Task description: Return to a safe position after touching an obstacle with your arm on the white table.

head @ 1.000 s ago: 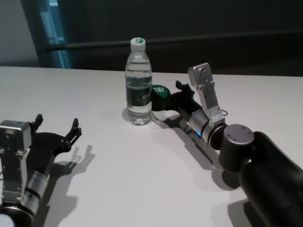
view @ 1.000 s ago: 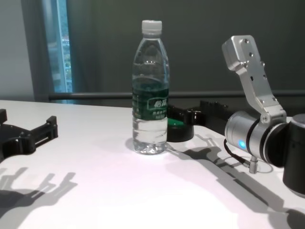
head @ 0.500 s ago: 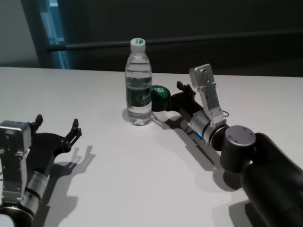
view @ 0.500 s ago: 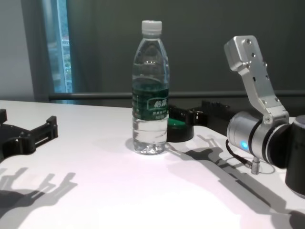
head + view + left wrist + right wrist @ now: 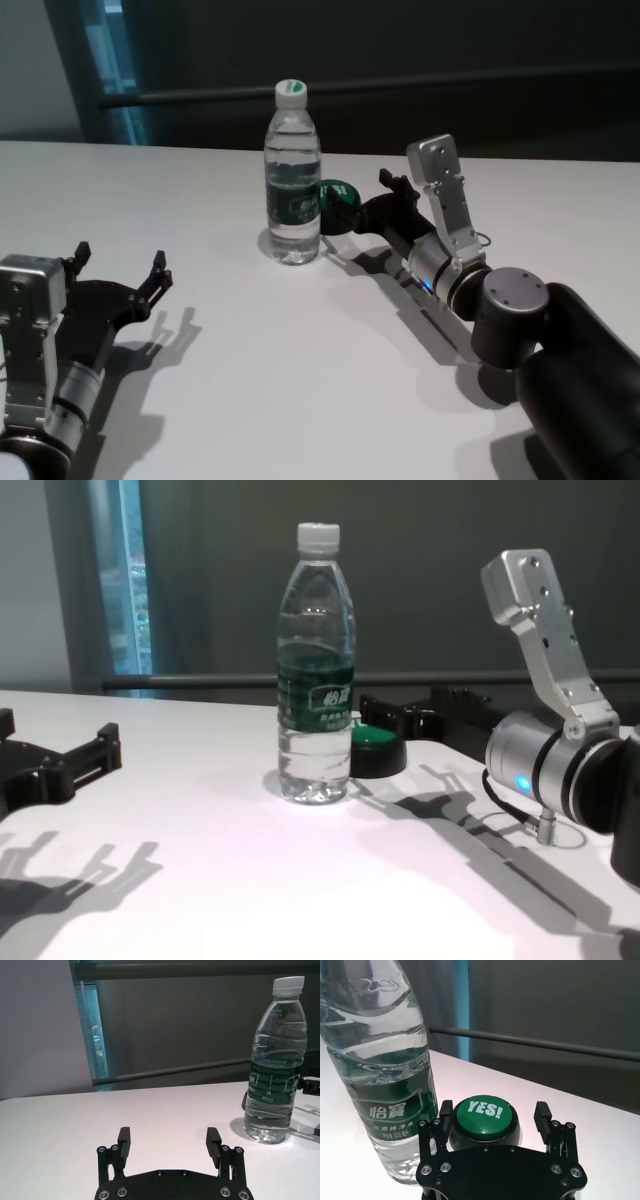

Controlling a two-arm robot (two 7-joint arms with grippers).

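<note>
The obstacle, a clear water bottle [image 5: 293, 185] [image 5: 316, 670] [image 5: 275, 1065] [image 5: 380, 1070] with a white cap and dark green label, stands upright on the white table [image 5: 300, 350] [image 5: 250, 880]. My right gripper [image 5: 372, 205] [image 5: 493, 1108] [image 5: 392, 715] is open and low over the table, just right of the bottle and apart from it. It holds nothing. My left gripper [image 5: 120, 257] [image 5: 169, 1134] [image 5: 55, 738] rests open and empty near the table's front left, well away from the bottle.
A low green button [image 5: 338, 203] [image 5: 482, 1115] [image 5: 377, 742] marked "YES!" on a black base sits just ahead of the right fingertips, behind and right of the bottle. A dark rail and wall run behind the table's far edge. Bare tabletop lies between the arms.
The right arm has slid a little to the right and back toward me, away from the bottle. The bottle, the button and the left arm have not moved.
</note>
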